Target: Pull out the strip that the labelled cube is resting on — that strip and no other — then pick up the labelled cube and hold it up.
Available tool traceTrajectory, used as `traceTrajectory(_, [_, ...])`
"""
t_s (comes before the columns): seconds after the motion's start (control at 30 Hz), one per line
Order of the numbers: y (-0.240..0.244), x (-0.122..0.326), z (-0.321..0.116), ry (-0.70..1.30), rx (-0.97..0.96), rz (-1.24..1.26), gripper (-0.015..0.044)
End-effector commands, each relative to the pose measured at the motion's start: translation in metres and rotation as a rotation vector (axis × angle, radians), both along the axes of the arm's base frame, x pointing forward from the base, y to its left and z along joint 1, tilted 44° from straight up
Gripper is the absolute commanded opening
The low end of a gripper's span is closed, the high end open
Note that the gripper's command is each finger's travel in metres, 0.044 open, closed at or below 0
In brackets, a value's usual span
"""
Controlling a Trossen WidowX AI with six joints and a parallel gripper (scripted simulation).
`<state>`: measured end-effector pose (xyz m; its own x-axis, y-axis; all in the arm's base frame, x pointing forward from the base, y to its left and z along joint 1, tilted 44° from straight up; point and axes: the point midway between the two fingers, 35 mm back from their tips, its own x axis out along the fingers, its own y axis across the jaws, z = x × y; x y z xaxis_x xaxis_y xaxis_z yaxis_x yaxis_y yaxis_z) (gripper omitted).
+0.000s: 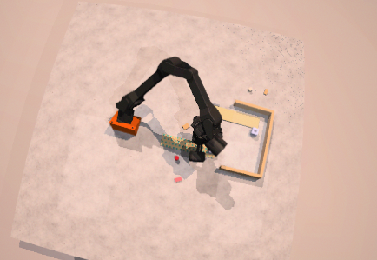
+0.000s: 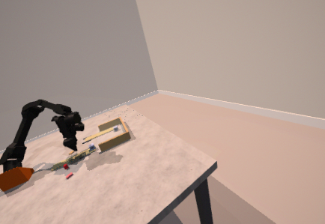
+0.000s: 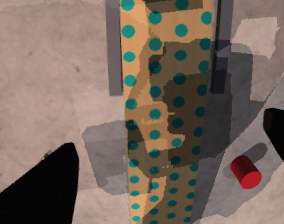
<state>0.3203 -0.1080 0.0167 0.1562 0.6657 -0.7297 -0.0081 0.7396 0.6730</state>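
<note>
Teal-dotted, the strip (image 1: 170,142) (image 2: 71,161) (image 3: 163,102) runs outward past a red cylinder (image 1: 176,158) (image 2: 66,166) (image 3: 246,172); above it the gripper (image 1: 197,156) (image 2: 75,148) (image 3: 173,135) stands wide open, holding nothing. Beyond, a pale cube (image 2: 92,147) sits at the strip's far end, presumably the labelled one, its marking unreadable. Descending off-centre, a finger could knock it away; a shallow grip might let it slip on lifting
</note>
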Motion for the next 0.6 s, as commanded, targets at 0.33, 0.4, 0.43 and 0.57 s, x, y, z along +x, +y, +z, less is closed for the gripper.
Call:
traceTrajectory(0.33, [-0.014,0.052,0.006,0.000,0.004,-0.006,0.0440])
traceTrajectory(0.4, [-0.016,0.059,0.007,0.000,0.004,-0.006,0.0440])
traceTrajectory(0.43, [-0.017,0.063,0.007,-0.001,0.004,-0.006,0.0440])
traceTrajectory(0.57, [-0.021,0.075,0.008,-0.001,0.004,-0.006,0.0440])
